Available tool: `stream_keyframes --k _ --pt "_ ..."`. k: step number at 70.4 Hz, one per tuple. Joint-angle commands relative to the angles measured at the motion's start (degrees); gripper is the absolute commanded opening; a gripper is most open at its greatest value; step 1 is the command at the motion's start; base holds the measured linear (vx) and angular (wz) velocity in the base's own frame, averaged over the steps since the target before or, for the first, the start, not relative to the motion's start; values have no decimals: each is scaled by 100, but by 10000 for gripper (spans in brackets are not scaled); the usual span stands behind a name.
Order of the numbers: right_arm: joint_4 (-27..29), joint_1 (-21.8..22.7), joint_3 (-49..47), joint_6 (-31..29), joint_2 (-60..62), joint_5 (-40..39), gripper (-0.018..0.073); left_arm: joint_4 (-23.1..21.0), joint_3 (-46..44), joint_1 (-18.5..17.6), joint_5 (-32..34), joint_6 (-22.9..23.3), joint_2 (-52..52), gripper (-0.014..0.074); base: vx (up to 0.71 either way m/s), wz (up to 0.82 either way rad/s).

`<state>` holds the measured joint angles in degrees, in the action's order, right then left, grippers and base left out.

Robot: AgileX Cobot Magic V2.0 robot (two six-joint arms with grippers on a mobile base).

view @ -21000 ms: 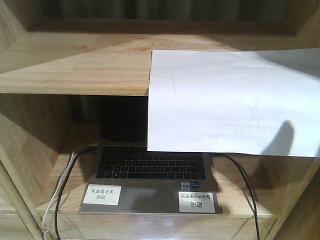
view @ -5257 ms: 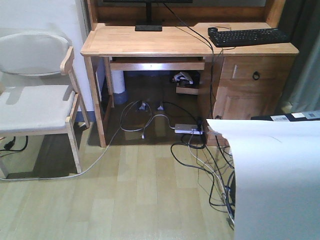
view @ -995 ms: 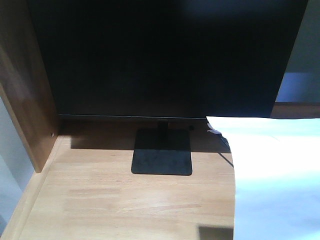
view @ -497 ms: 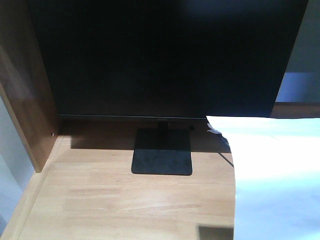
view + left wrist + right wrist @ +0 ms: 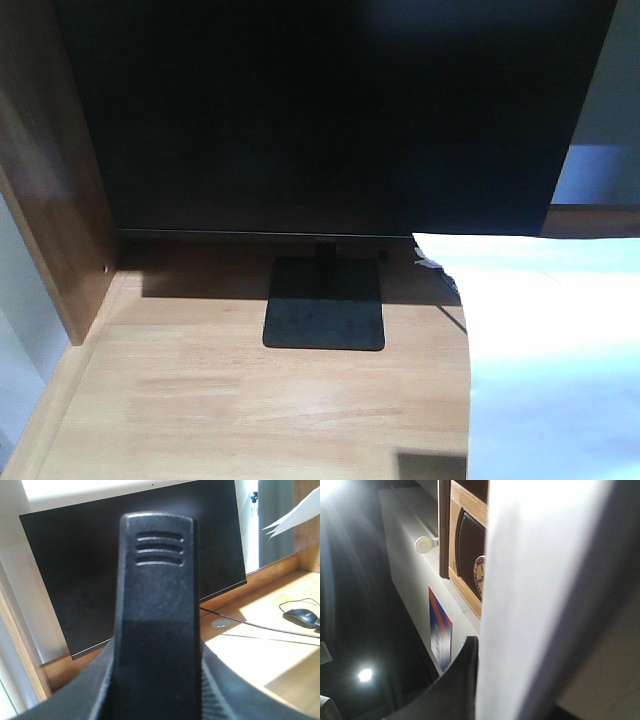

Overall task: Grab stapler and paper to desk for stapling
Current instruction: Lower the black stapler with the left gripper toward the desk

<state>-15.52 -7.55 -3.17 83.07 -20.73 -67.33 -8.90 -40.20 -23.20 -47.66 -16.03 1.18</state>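
Laying the paper [image 5: 550,350], pinched by the right gripper [image 5: 470,690] above the desk's [image 5: 250,400] right side, flat first should leave room left for the stapler [image 5: 156,610] clamped in the left gripper [image 5: 157,702].

paper [image 5: 540,595]: we see a white sheet filling the right half from top to bottom, with a straight left edge and a grey shadow band down its right part.
right gripper [image 5: 469,682]: one dark curved finger lies against the sheet's left edge at the bottom; the other finger is hidden.
wood panel [image 5: 465,587]: light wood, left of the sheet.
dark plaque [image 5: 472,550]: on the panel; its round emblem is partly cut off by the sheet.
white knob [image 5: 423,545]: round, just left of the panel.
card [image 5: 440,630]: blue, red and white, tilted.
light spot [image 5: 365,675]: we see it bright in the dark lower left.
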Motion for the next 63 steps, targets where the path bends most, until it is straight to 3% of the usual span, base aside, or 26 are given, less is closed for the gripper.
stream_keyframes --k 1,27,48,56,63 --pt "30 24 -134 -49 -61 -224 -2 -76 -106 -10 659 8 -107 -6 0 0" --pt "30 24 -134 -49 -61 -224 -2 -120 -106 -10 839 8 -220 -6 0 0" --pt "30 24 -134 -49 -61 -224 -2 -241 -106 -40 1268 -5 -1469 -6 0 0" --pt "30 24 -134 -49 -61 -224 -2 -643 -106 -40 1603 -417 -2198 -6 0 0" --pt "30 24 -134 -49 -61 -224 -2 -1219 -106 -40 1846 -1165 -2851 -6 0 0"
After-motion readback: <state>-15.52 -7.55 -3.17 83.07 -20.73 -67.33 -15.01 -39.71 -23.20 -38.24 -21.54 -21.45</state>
